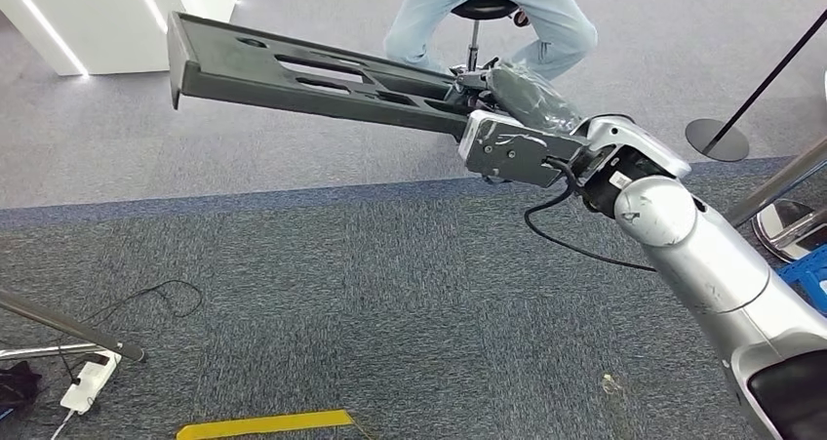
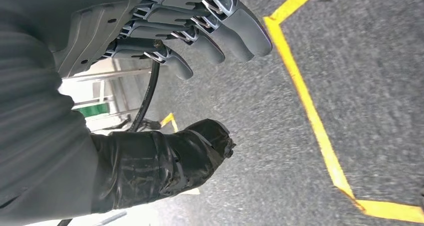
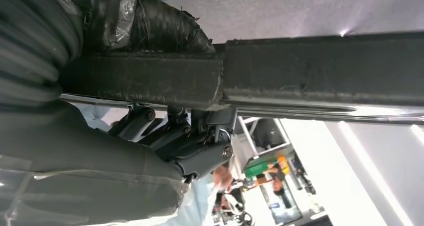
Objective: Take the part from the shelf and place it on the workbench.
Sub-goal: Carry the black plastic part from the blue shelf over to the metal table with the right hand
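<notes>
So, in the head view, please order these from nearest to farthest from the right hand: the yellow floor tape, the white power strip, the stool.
From the right hand, which holds the long dark part:
1. The stool, just behind the hand, with a person seated on it.
2. The yellow floor tape, at the bottom edge, on the carpet.
3. The white power strip, far at the lower left.

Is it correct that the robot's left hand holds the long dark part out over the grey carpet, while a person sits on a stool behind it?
Not quite: it is the right hand that grips the long dark part, as the head view shows. The left hand holds nothing, with its fingers apart above the floor. The rest stands: the part is out over the grey carpet, and a person sits on a stool behind it.
</notes>
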Controlling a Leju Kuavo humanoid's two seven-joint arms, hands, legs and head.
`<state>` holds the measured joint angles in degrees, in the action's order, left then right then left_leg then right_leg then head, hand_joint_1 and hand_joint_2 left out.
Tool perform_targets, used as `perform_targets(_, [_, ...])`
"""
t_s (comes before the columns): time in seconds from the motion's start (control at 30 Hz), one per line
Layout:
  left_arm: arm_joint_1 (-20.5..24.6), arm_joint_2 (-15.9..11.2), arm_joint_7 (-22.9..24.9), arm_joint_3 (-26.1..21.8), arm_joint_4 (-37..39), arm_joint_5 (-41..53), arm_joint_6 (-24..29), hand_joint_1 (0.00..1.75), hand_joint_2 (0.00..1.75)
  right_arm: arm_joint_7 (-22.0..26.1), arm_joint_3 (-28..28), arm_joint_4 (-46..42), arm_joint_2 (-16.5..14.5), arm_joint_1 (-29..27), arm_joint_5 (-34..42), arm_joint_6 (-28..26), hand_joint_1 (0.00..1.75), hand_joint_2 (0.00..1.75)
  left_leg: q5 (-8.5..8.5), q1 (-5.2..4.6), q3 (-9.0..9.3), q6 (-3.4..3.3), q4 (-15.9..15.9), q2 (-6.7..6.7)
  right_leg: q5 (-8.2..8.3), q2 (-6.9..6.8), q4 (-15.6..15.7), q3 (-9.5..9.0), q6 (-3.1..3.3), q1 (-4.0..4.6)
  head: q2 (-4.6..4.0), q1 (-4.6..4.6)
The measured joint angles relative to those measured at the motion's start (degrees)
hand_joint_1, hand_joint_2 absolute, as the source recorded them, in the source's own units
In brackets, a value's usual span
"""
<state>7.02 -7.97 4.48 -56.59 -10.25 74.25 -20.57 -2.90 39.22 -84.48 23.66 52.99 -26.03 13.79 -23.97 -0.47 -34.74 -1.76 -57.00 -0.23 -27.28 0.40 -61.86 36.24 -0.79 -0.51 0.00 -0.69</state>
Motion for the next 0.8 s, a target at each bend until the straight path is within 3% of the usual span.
perform_targets(0.1, [0.0,0.0,0.0,0.0,0.0,0.0,0.0,0.0,1.75,0.0,0.0,0.0,0.0,-0.3,0.0,0.0,1.75,1.75,0.07,0.02,0.1,-0.58,0.1,0.03,-4.74,-0.07,-10.5,4.9,-0.12,0.01,0.0,0.0])
perform_targets(0.13, [0.0,0.1,0.0,0.0,0.0,0.0,0.0,0.0,1.75,0.0,0.0,0.0,0.0,-0.4,0.0,0.0,1.75,1.75,-0.02,0.01,0.07,-0.63,0.0,0.01,-5.05,-0.09,-12.5,5.98,-0.18,-0.03,0.0,0.0])
perform_targets(0.17, [0.0,0.1,0.0,0.0,0.0,0.0,0.0,0.0,1.75,0.0,0.0,0.1,0.0,-0.5,0.0,0.0,1.75,1.75,-0.13,0.03,0.03,-0.62,-0.2,-0.01,-4.32,-0.12,-12.5,6.08,-0.25,-0.08,0.0,0.0])
perform_targets(0.2, [0.0,0.1,0.0,0.0,0.0,0.0,0.0,0.0,1.75,0.0,0.0,0.1,0.0,-0.6,0.0,0.0,1.75,1.75,-0.29,0.07,0.01,-0.53,-0.5,-0.04,-2.66,-0.16,-10.2,5.04,-0.29,-0.15,0.0,0.0])
perform_targets(0.27, [0.0,0.1,0.0,0.0,0.0,0.0,0.0,0.0,1.75,0.0,0.0,0.0,0.0,-0.4,0.0,0.0,1.75,1.75,-0.85,0.07,-0.19,-0.07,-1.3,-0.11,0.71,-0.22,-2.7,1.32,-0.3,-0.2,0.0,0.02])
perform_targets(0.33, [0.0,0.1,0.0,0.0,0.0,0.0,0.0,0.0,1.75,0.0,0.0,0.0,0.0,-0.3,0.0,0.0,1.75,1.75,-1.27,-0.04,-0.64,0.5,-2.1,-0.17,1.82,-0.17,1.5,-0.71,-0.05,-0.07,0.0,-0.04])
perform_targets(0.47, [-0.1,0.0,0.0,0.0,0.0,0.0,0.0,0.0,1.75,0.0,0.0,0.0,0.0,-0.2,0.0,0.0,1.75,1.75,-2.02,0.06,-1.28,1.39,-3.3,-0.15,1.99,-0.13,2.0,-0.77,1.0,-0.08,0.0,-0.14])
perform_targets(0.53, [-0.1,0.0,0.0,0.0,0.0,0.0,0.0,0.0,1.75,0.0,0.0,0.0,0.0,-0.1,0.0,0.0,1.75,1.75,-4.76,0.27,-3.3,2.09,-7.8,-0.08,2.16,-0.19,2.2,-0.89,1.5,-0.26,0.0,-0.31])
perform_targets(0.6, [-0.1,0.1,0.0,0.0,0.0,0.0,0.0,0.0,1.75,0.0,0.0,0.0,0.0,-0.1,0.0,0.0,1.75,1.75,-7.93,0.51,-6.67,2.6,-14.9,-0.06,2.16,-0.21,2.2,-0.88,1.67,-0.22,0.0,-0.38])
perform_targets(0.63, [-0.1,0.1,0.0,0.0,0.0,0.0,0.0,0.0,1.75,0.0,0.0,0.0,0.0,-0.1,0.0,0.0,1.75,1.75,-8.51,0.6,-7.88,2.7,-17.3,-0.06,2.16,-0.22,2.2,-0.87,1.67,-0.18,0.0,-0.38])
perform_targets(0.67, [-0.1,0.2,0.0,0.0,0.0,0.0,0.0,0.0,1.75,0.0,0.0,0.0,0.0,-0.1,0.0,0.0,1.75,1.75,-8.06,0.65,-8.19,2.7,-17.8,-0.05,2.15,-0.21,2.2,-0.89,1.67,-0.15,0.0,-0.38])
perform_targets(0.7, [-0.1,0.2,0.0,0.0,0.0,0.0,0.0,0.0,1.75,0.0,0.0,0.0,0.0,-0.1,0.0,0.0,1.75,1.75,-6.64,0.68,-7.43,2.62,-16.1,-0.06,2.14,-0.2,2.2,-0.92,1.65,-0.14,0.0,-0.37])
perform_targets(0.8, [-0.1,0.2,0.0,0.0,0.0,0.0,0.0,0.0,1.75,0.0,0.0,-0.1,0.0,0.0,0.0,0.0,1.75,1.75,-1.85,0.48,-2.0,2.07,-5.0,-0.1,2.09,-0.12,2.2,-1.02,1.42,-0.08,0.0,-0.36])
